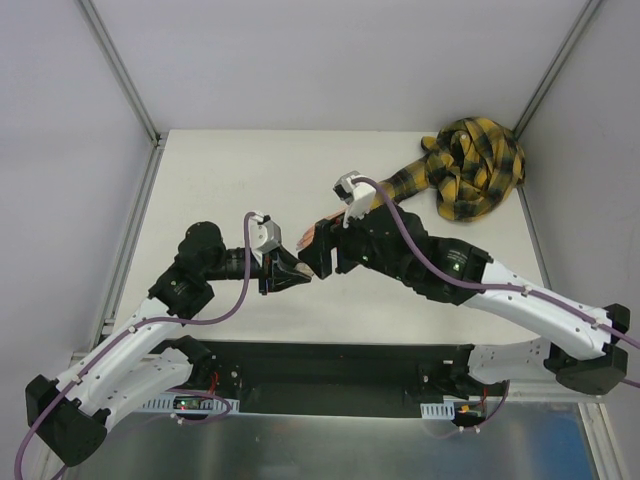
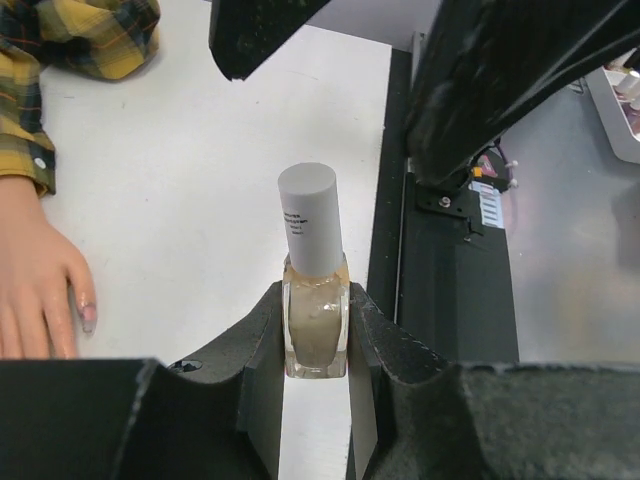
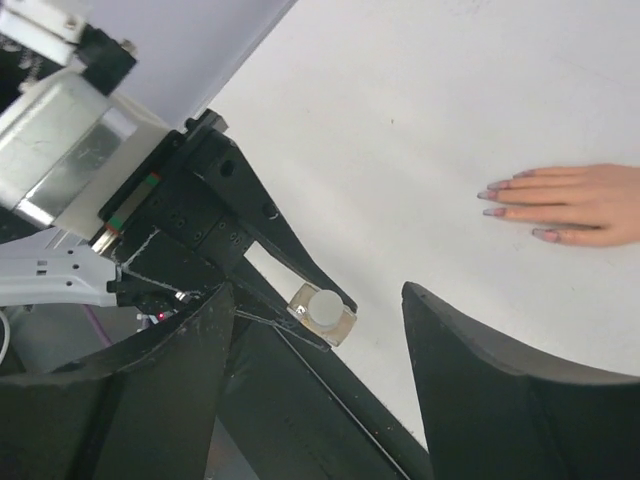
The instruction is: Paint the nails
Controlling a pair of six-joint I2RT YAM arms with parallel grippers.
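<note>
My left tool is clamped tight on the small beige bottle, grey cap on. My right tool has its jaws spread wide, gripping nothing, facing the cap. The nails are on the mannequin hand, flat on the desk, apart from both tools.

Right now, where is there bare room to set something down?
Bare: far-left white tabletop, beyond the left arm. Crowded: centre, where the left gripper holding the white-capped beige bottle meets the right gripper; far-right corner, filled by a yellow-black plaid sleeve.
</note>
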